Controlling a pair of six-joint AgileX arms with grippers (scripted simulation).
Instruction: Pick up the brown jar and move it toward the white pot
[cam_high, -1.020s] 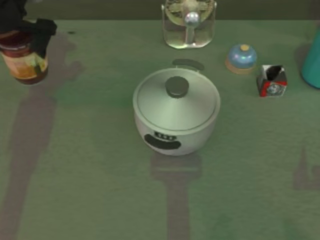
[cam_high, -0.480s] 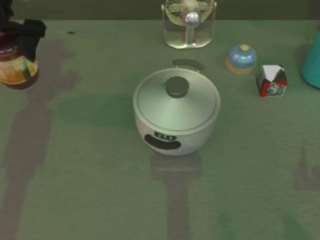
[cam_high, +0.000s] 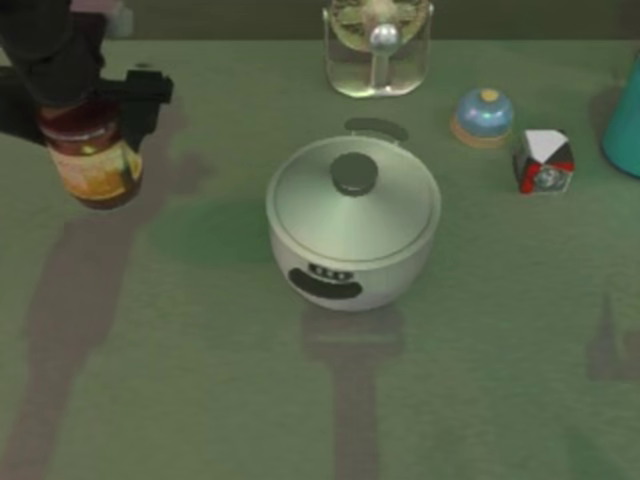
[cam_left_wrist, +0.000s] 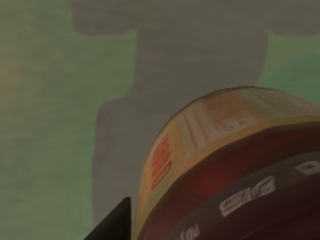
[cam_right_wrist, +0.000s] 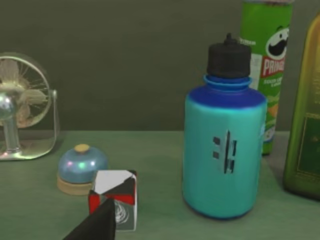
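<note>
Carrying the brown jar (cam_high: 95, 155) in the left gripper (cam_high: 80, 100), jaws clamped at its lid, lifted over the desk's far-left corner | white pot (cam_high: 352, 222) mid-desk | advice: travel level, stop beside the pot without bumping it | right gripper: jaws cannot tell

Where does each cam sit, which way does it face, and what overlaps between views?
Top view: above the table, looking down; shows the left gripper holding the brown jar, left of the white pot.
Left wrist view: on the left arm, looking down past the jar's label at the table; a dark fingertip shows.
Right wrist view: on the right arm, low, facing the teal bottle; a dark fingertip shows.
Shared: top and left wrist show the jar; top and right wrist show the fan, bell and small carton.
</note>
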